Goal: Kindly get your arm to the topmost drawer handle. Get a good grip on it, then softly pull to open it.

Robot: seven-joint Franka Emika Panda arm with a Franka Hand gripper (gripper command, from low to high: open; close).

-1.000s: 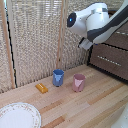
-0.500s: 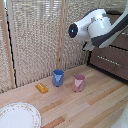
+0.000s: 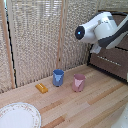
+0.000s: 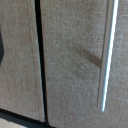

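Observation:
My white arm (image 3: 101, 27) reaches in from the exterior view's upper right, in front of the dark brown drawers (image 3: 111, 61). Its gripper end (image 3: 95, 49) points at the drawer fronts and is mostly hidden by the arm, so its fingers do not show clearly. In the wrist view a thin silver drawer handle (image 4: 106, 55) runs along a brown drawer front (image 4: 70, 60), close to the camera. A dark gap (image 4: 39, 60) separates this front from a neighbouring one. I cannot tell which drawer the bar belongs to. Nothing is held.
On the wooden table (image 3: 100, 105) stand a blue cup (image 3: 58, 77) and a pink cup (image 3: 78, 82). An orange block (image 3: 41, 88) lies beside them, and a white plate (image 3: 17, 116) sits at the front left. A woven screen (image 3: 40, 35) backs the scene.
The arm has moved a little down and toward the exterior view's right, closer to the drawers. The cups, block and plate have not moved.

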